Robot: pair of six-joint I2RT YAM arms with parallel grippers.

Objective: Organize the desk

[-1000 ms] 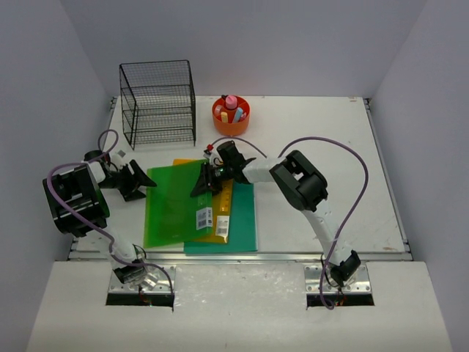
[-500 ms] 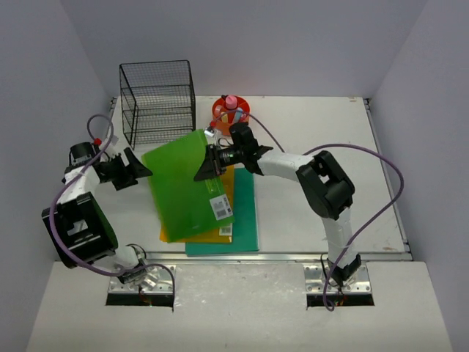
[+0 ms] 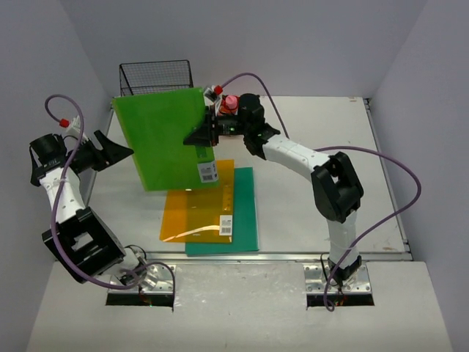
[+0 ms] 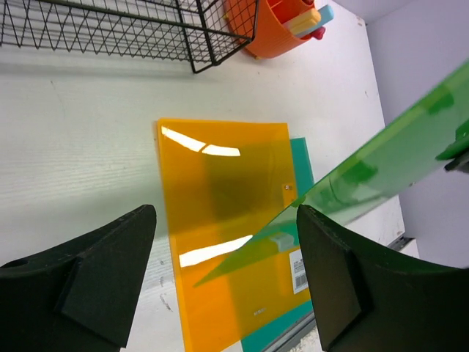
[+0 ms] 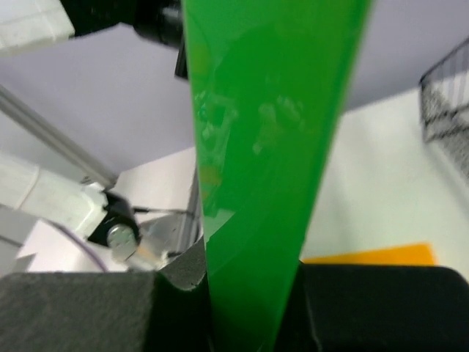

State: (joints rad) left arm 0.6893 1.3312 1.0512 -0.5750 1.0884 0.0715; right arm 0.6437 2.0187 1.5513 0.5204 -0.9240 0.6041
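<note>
My right gripper (image 3: pixel 207 133) is shut on the right edge of a green folder (image 3: pixel 161 139) and holds it up, nearly upright, above the back left of the desk (image 3: pixel 315 125). In the right wrist view the green folder (image 5: pixel 271 147) rises edge-on from between the closed jaws of that gripper (image 5: pixel 249 293). An orange folder (image 3: pixel 198 205) lies flat on a teal folder (image 3: pixel 243 220) near the front edge. My left gripper (image 3: pixel 111 154) hangs open at the far left, apart from the green sheet. Its wrist view shows the left gripper (image 4: pixel 226 216) empty above the orange folder (image 4: pixel 220 220).
A black wire rack (image 3: pixel 155 73) stands at the back left, partly hidden behind the raised folder. An orange cup (image 4: pixel 278 29) with pens sits beside it, behind my right arm. Grey walls close in three sides. A metal rail (image 3: pixel 242 255) runs along the front.
The right gripper closed on the green folder, lifted it off the stack and swung it up toward the back left. The left arm drew back to the left and its jaws widened.
</note>
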